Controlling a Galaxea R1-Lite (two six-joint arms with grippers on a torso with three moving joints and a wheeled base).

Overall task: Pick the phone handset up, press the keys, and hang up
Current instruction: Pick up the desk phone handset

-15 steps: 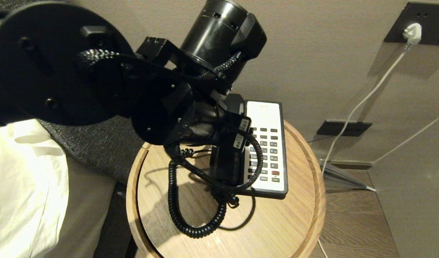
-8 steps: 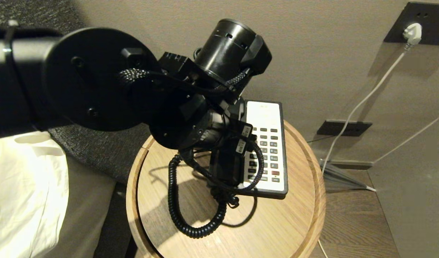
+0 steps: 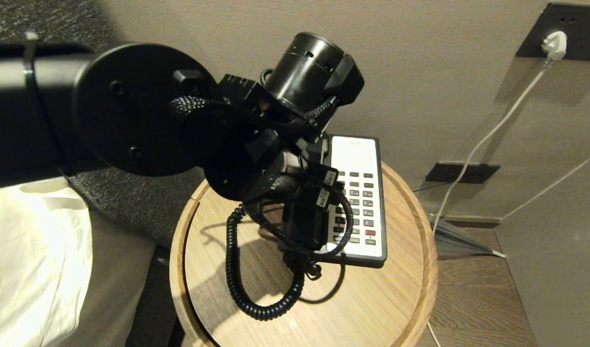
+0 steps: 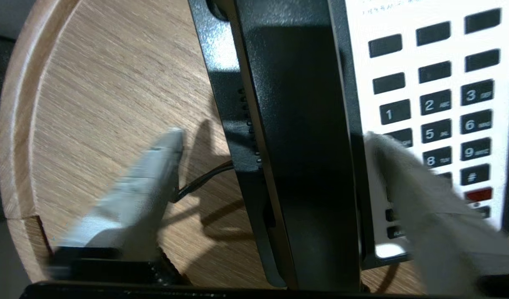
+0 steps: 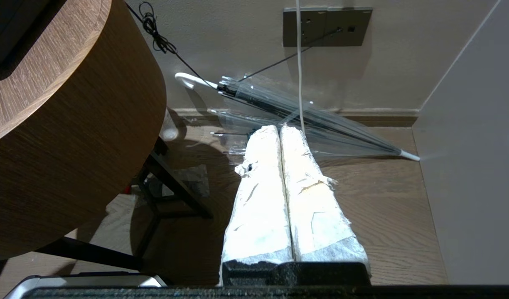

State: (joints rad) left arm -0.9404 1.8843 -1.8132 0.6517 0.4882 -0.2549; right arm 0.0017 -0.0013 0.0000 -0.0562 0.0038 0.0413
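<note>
Since a second ago the left arm has swung further into the head view toward the phone, its round black joint now covering more of the bed side, while the phone and cord lie as they did. Nearest, one coiled cord [image 3: 237, 270] loops across the round wooden table [image 3: 381, 308]. Above it the left gripper [image 4: 275, 166] stands wide apart, one pale finger [image 4: 150, 182] over bare wood, the other over the keys [image 4: 445, 112], straddling the phone handset [image 4: 300, 145] without touching it. The handset lies in its cradle along the left side of the phone base [image 3: 360, 154]; in the head view the arm hides most of it, and several keys. One key is red. Beyond, one white cable runs up the wall. The right gripper [image 5: 282, 149] hangs low beside the table, its two fingers pressed together, over a clear folded umbrella [image 5: 304, 116].
</note>
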